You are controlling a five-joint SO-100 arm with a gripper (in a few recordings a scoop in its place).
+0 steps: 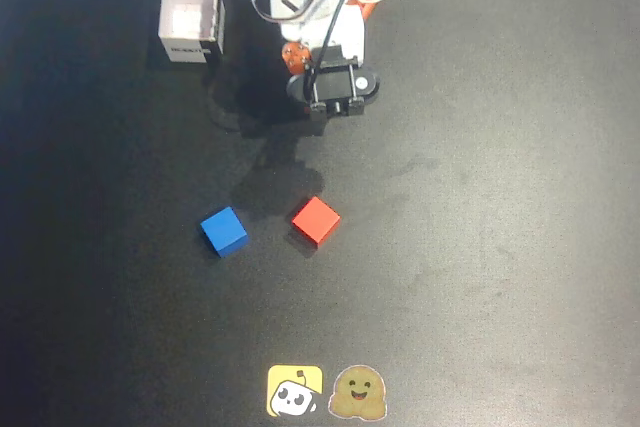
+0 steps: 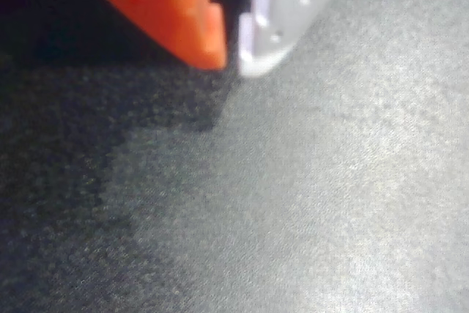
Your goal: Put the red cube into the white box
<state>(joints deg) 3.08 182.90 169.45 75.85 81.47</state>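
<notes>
My gripper hangs with jaws together near the mat's far edge, the red cube mid-mat just beside the blue cube, so a careless descent could nudge or grab the wrong one.

Overhead view looks straight down on the whole black table; wrist view skims it close, both sharing its surface

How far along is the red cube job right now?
Nothing looks done yet. The red cube sits on the black mat beside the blue cube, and the white box holds no cube. The end effector is shut and empty, near the arm's base. Left: reach, grasp, carry to the box, release.
</notes>
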